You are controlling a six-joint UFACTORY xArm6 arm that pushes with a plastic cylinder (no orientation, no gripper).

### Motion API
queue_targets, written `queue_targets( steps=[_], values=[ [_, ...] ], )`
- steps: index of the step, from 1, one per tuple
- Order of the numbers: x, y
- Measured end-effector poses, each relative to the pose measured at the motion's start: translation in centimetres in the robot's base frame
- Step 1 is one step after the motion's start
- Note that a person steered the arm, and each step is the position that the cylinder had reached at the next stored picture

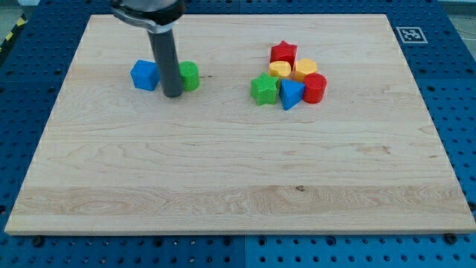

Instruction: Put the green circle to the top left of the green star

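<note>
The green circle (190, 75) sits on the wooden board at the upper left of the view. My tip (172, 94) rests just to its left, touching or almost touching it, between it and a blue cube (145, 75). The rod hides part of the green circle's left side. The green star (263, 88) lies to the right of the circle, at the left end of a tight cluster of blocks.
The cluster holds a red star (283, 52), a yellow block (280, 70), a yellow hexagon (305, 70), a red cylinder (314, 88) and a blue triangle (291, 94). The wooden board (238, 186) lies on a blue perforated table.
</note>
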State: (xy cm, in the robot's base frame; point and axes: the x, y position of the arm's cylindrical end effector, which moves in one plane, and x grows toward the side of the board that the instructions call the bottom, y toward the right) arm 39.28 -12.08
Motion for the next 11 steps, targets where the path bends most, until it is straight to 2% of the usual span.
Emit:
queue_targets(
  steps=[1,2,11],
  values=[
    [-1.6,-0.6],
    [-2.0,1.2],
    [-2.0,10.0]
  ],
)
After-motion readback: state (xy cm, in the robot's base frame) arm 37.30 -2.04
